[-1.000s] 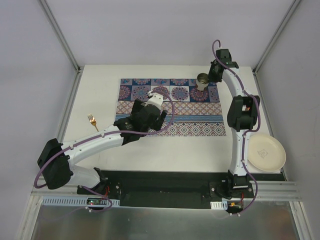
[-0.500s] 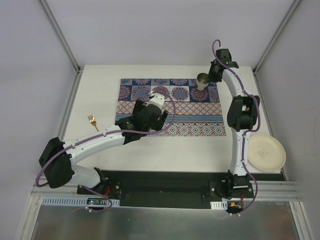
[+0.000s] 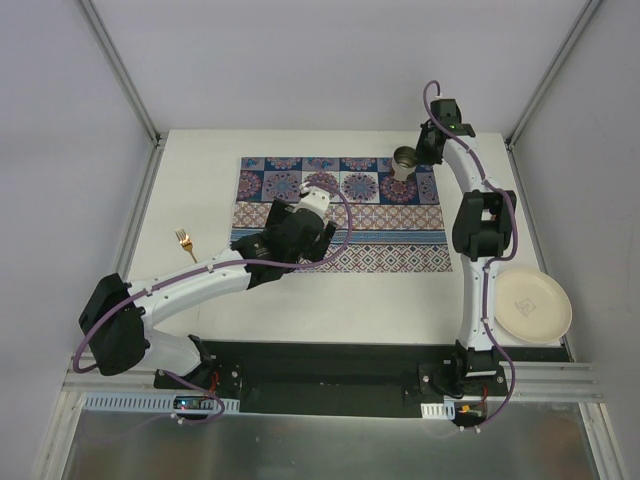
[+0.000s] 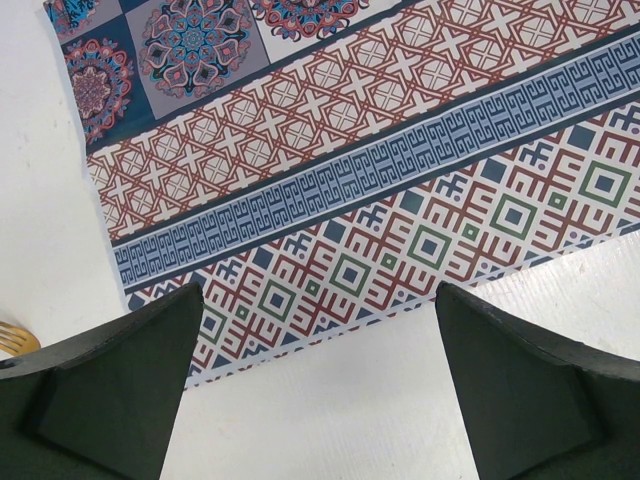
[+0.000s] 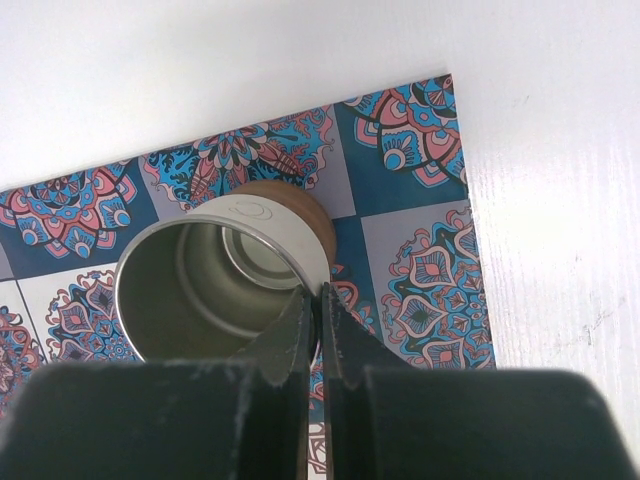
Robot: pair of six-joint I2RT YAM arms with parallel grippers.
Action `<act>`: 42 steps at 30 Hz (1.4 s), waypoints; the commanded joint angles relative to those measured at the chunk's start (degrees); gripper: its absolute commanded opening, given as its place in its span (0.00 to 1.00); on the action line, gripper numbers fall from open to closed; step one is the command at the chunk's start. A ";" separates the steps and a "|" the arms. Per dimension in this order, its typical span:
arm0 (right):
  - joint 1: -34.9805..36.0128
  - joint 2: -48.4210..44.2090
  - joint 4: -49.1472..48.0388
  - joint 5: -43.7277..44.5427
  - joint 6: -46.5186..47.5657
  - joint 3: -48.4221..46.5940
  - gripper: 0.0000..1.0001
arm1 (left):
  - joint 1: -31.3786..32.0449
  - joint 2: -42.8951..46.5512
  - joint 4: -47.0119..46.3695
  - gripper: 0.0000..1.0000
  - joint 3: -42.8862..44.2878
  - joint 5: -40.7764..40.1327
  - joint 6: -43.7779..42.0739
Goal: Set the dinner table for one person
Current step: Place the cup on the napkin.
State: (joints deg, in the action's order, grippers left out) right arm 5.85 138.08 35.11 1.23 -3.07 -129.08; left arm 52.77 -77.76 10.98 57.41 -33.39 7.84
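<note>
The right jaws are pinched almost shut on the thin rim of the metal cup (image 5: 190, 290), which stands on the far right corner of the placemat (image 3: 390, 215). The left jaws gape wide, holding nothing, above the placemat's near edge. Left of them a gold fork (image 3: 185, 243) lies on the white bench (image 3: 350, 300), which spreads beneath both. A plate (image 3: 533, 306) sits much closer to the robot's base than the right jaws.

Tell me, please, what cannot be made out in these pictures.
Fork: left wrist view shows only a gold tip; frame edge and left jaw hide the rest.
Cup: right wrist view, near rim behind the right jaws.
Placemat: top view, its middle is hidden under the left arm.
</note>
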 commanded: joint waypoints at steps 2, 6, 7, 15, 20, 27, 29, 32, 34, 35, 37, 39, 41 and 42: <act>-0.13 0.43 -0.57 0.09 -1.06 -2.76 0.01 | -0.30 -0.73 -0.61 0.99 2.27 0.08 -1.07; -0.13 0.70 -0.66 -0.09 -1.06 -2.76 0.07 | -0.39 -0.99 -0.61 0.99 2.36 0.43 -1.16; -0.13 0.79 -0.66 -0.09 -0.97 -2.76 0.10 | -0.48 -0.99 -0.61 0.99 2.36 0.43 -1.16; -0.22 0.61 -0.84 -0.36 -1.32 -2.76 0.46 | -0.57 -1.43 -0.61 0.99 2.36 0.95 -1.07; -0.13 0.52 -0.84 -0.62 -1.59 -3.20 0.51 | -0.74 -1.70 -0.61 0.99 2.27 0.95 -0.81; -0.13 -1.49 2.24 -0.71 -0.45 -7.68 0.52 | -1.35 -2.57 -0.87 0.99 2.45 -0.01 -0.02; -0.13 -3.51 2.15 -0.27 0.25 -6.72 0.53 | -1.36 -2.84 -0.96 0.99 2.62 -0.80 0.69; -0.66 -8.87 2.77 -0.09 0.78 -3.47 0.53 | -1.62 -2.93 -1.49 0.99 3.06 -1.50 1.65; -0.84 -14.66 2.24 -0.09 0.79 2.75 0.52 | -1.53 -2.93 -1.93 0.99 3.59 -2.73 2.27; -1.36 -16.86 1.20 -0.09 0.52 6.17 0.52 | -1.53 -2.84 -2.28 0.99 3.85 -3.08 2.10; -1.80 -25.11 -1.35 -0.27 -0.44 18.63 0.52 | -1.62 -2.67 -3.59 0.99 4.72 -4.23 1.48; -2.42 -31.26 -6.53 0.08 -0.97 27.61 0.52 | -2.15 -2.05 -4.47 0.99 5.61 -5.11 0.61; -3.20 -39.53 -8.12 2.35 -2.20 38.87 0.52 | -3.11 -1.44 -7.19 0.99 6.58 -4.85 -0.27; -3.38 -42.08 -8.30 2.98 -2.81 42.64 0.52 | -3.29 -0.91 -8.42 0.99 6.75 -4.67 -1.06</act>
State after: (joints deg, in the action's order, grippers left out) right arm 3.99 108.73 30.96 1.13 -3.70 -98.37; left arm 50.98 -80.64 8.64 60.77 -35.81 8.14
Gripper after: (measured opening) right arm 0.524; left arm 0.991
